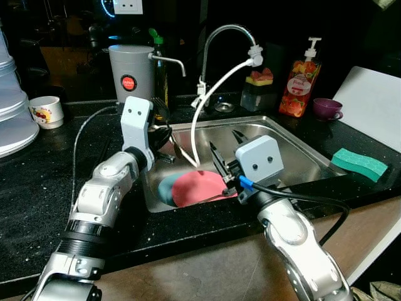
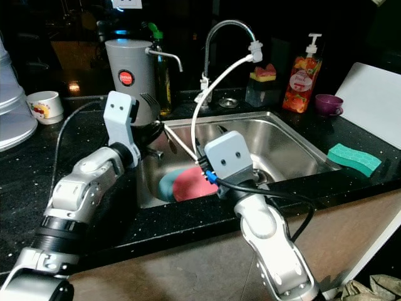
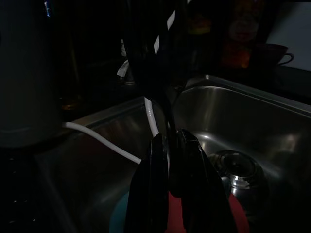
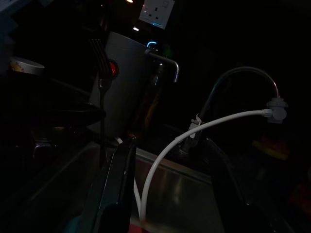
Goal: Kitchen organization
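Red plate (image 1: 197, 188) seen lying in sink (image 1: 294, 147), not yet removed. Left gripper (image 3: 170, 189) pressed together, apparently on fork (image 4: 100, 65) handle. Right gripper (image 4: 170, 194) held spread above plate; most organizing judged left.

Pink plate (image 1: 197, 188), green sponge (image 1: 359, 163)

Brushed steel sink (image 1: 294, 147), speckled glossy counter (image 1: 37, 188)

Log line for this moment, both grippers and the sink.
left gripper: shut on fork | right gripper: open, over sink | pink plate on teal plate in sink
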Available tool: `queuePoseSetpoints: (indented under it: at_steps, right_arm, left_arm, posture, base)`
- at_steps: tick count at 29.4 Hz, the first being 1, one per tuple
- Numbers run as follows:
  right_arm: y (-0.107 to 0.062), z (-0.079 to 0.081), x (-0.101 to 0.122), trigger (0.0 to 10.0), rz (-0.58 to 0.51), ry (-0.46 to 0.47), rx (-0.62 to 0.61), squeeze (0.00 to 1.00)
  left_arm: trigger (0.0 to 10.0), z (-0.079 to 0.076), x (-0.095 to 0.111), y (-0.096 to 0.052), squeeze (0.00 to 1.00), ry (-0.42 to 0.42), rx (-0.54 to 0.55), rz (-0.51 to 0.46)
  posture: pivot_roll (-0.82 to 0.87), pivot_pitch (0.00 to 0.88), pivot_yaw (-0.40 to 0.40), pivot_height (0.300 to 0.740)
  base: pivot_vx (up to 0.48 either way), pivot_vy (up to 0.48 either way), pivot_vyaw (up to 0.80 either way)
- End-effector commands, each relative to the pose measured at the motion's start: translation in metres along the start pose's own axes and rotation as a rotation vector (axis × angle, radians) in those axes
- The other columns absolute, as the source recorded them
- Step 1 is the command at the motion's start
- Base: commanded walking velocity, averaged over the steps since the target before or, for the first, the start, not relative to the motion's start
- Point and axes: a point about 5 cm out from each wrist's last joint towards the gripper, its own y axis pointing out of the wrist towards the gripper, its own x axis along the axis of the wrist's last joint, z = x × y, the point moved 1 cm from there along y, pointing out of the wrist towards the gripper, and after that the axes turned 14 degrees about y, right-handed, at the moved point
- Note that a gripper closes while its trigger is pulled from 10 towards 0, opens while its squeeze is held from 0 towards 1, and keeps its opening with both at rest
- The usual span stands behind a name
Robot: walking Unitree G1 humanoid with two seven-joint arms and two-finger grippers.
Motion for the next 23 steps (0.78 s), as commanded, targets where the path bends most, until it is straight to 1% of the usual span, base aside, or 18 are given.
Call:
queuePoseSetpoints:
  at_steps: [1, 7, 14, 22, 23]
  right_arm:
    - [-0.0006, -0.0042, -0.0024, 10.0, 0.004, -0.007, -0.018, 0.00]
    - [-0.0009, -0.0044, -0.0019, 10.0, 0.002, -0.007, -0.019, 0.00]
    - [-0.0009, -0.0046, -0.0019, 10.0, 0.002, -0.006, -0.020, 0.00]
    - [-0.0004, -0.0051, -0.0019, 10.0, 0.001, -0.006, -0.020, 0.00]
    - [-0.0005, -0.0052, -0.0020, 10.0, 0.002, -0.007, -0.020, 0.00]
  left_arm:
    - [10.0, 0.0025, 0.0013, 0.0013, 0.00, -0.001, 0.013, -0.009]
    - [10.0, 0.0025, 0.0012, 0.0017, 0.00, -0.004, 0.015, -0.012]
    - [10.0, 0.0014, 0.0036, 0.0013, 0.00, -0.013, 0.016, -0.041]
    - [10.0, 0.0058, 0.0023, 0.0025, 0.00, -0.014, 0.056, -0.041]
    - [10.0, 0.0075, 0.0026, 0.0025, 0.00, -0.030, 0.069, -0.046]
  posture:
    - [-0.07, 0.046, -0.028, 0.740]
    - [-0.07, 0.046, -0.028, 0.740]
    - [-0.07, 0.047, -0.028, 0.740]
    - [-0.07, 0.046, -0.027, 0.740]
    - [-0.07, 0.046, -0.027, 0.740]
  base:
    - [0.000, 0.000, 0.00]
    - [0.000, 0.000, 0.00]
    - [0.000, 0.000, 0.00]
    - [0.000, 0.000, 0.00]
    - [0.000, 0.000, 0.00]
